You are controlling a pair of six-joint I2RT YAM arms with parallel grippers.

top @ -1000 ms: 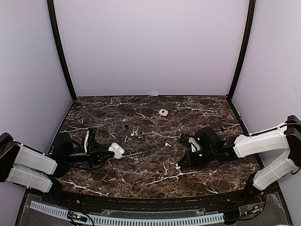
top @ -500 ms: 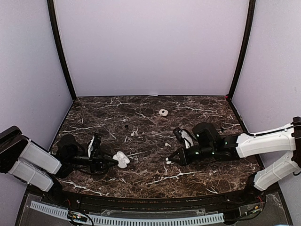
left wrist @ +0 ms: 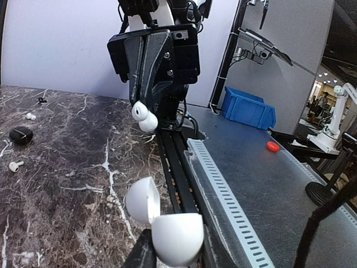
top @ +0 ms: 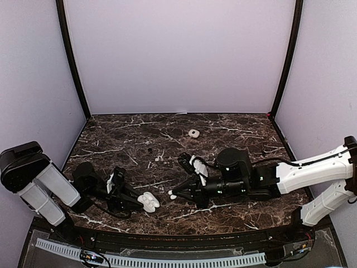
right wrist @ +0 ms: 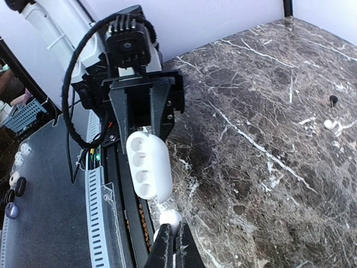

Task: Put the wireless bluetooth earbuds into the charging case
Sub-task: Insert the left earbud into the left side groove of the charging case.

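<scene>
A small glossy white earbud is pinched between the closed right fingers, well above the front of the dark marble tabletop. The open white pebble-shaped charging case is clamped in the left fingers just ahead of the bud. Its long axis lies across the line to the bud and its cavities are turned toward the bud, so probably only a short straight push is needed.

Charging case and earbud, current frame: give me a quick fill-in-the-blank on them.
1. The charging case clamped in the left gripper is ____, not shut.
2. The right gripper is shut on one earbud, coloured ____.
3. The earbud is not yet ____ the charging case.
Missing words: open; white; inside
</scene>
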